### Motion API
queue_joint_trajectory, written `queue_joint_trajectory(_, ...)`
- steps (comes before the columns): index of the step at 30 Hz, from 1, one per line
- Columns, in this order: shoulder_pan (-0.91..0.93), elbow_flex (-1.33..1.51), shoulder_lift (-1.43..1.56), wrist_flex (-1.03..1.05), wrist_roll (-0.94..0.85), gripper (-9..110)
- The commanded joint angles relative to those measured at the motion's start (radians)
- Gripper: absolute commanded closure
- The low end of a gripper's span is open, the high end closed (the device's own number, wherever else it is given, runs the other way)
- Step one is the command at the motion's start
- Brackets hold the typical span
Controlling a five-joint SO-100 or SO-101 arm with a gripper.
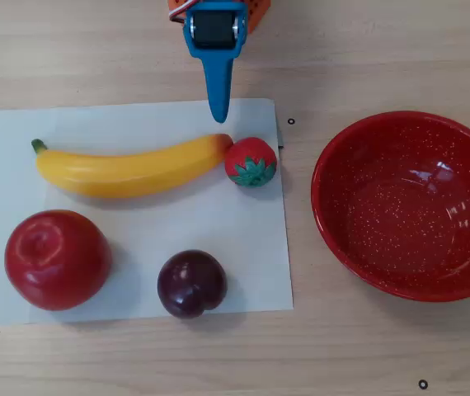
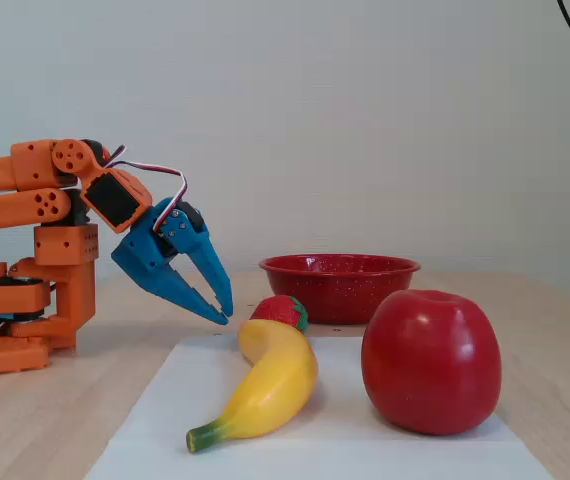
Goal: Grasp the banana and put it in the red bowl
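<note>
No brand, label or writing can be read on anything in either view.

Nearest the camera in the fixed view stands a smooth, glossy red plastic apple [image 2: 430, 362], with a dimple at its top, on a sheet of white paper [image 2: 165, 410] laid over the pale wooden worktop [image 2: 35, 420]. Just left of it lies the long, curved, glossy yellow plastic banana [image 2: 265, 385]. Its small green stem tip points toward the camera in that view, and its body runs away from the camera toward the orange-tinted far end. In the overhead view the banana [image 1: 128, 171] lies flat on the paper with its long axis running left to right, the green stem at the left, the orange-tinted end at the right, the curve bowing toward the lower edge of the picture. That right end touches, or all but touches, a small red plastic strawberry with green leaves [image 1: 251, 162]. Below the banana in the overhead view rests a dark purple round plum [image 1: 191, 283], apart from the apple [image 1: 56, 259].

The blue plastic pincer [image 2: 223, 308] hangs in the air above the paper's far edge, tips angled down, empty, its jaws a little parted in the fixed view. In the overhead view the pincer [image 1: 218, 115] sits just above the banana's orange end without touching it. It belongs to an orange arm [image 2: 35, 200] based at the left of the fixed view.

Farthest back sits the large round glossy red bowl with fine white speckles [image 2: 337, 285], off the paper. In the overhead view the bowl [image 1: 342, 223] is at the right, well apart from the banana.
</note>
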Motion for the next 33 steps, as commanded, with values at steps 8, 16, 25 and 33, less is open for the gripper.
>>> queue_joint_trajectory(8,-0.012,0.014,0.018,0.002,0.029,101)
queue_joint_trajectory(16,-0.012,0.014,0.018,0.002,0.029,101)
queue_joint_trajectory(25,-0.003,-0.006,0.0,0.025,0.052,101)
queue_joint_trajectory(33,-0.035,-0.19,-0.149,0.078,0.072,101)
